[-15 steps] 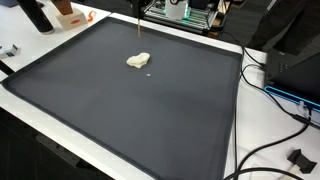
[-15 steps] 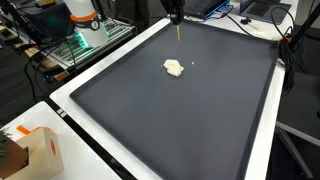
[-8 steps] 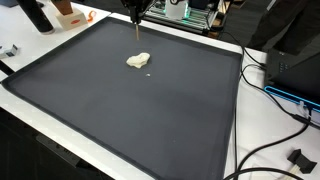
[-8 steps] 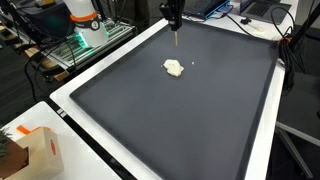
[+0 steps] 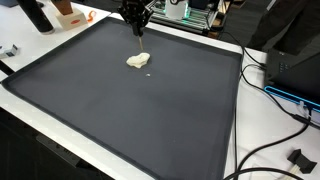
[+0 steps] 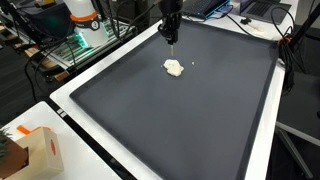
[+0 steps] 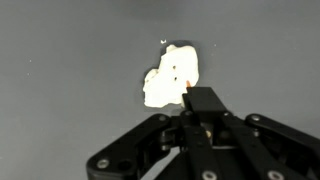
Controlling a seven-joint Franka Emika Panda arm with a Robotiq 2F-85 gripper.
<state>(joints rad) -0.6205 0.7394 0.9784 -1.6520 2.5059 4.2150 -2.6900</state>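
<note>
Now, gripper (image 7: 200, 102): jaws are clamping shut on what looks like a thin stick (image 7: 186, 89), which is pointing down.
Stick tip: is hanging over the lump's near edge; contact is unclear.
Cream lump (image 7: 170, 75): is lying just ahead of the fingers, with its long axis slanting up-right in the wrist view.
Black mat (image 5: 150, 125): is carrying the lump on its far half.

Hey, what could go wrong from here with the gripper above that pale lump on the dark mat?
1. The gripper is shut on a thin stick pointing down near the pale lump; pressed hard into the mat, the stick might bend, snap or slip in the jaws.
2. The lump lies loose, so an off-centre poke may just shove it aside, or break off more bits like the crumb beside it.
</note>
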